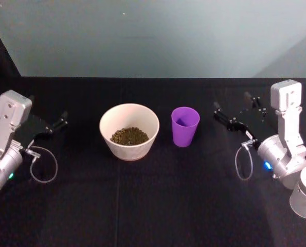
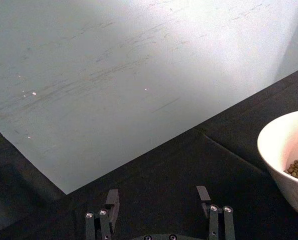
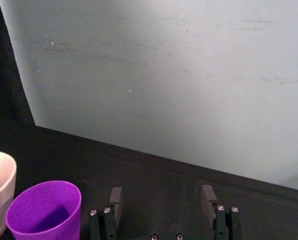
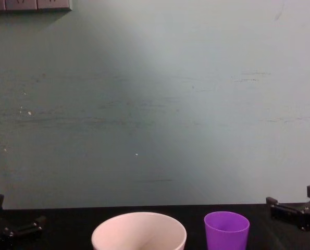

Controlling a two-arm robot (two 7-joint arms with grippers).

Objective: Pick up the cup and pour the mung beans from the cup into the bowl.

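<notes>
Standing upright near the middle of the black bench, the purple cup sits just beside the cream-white bowl, on its right, not touching it. Mung beans lie in the bottom of the bowl. A pale wall rises behind the bench's far edge. The left hand hovers near the left edge, fingers spread wide, holding nothing. The right hand hovers near the right edge, also spread wide and empty, well apart from the cup.
</notes>
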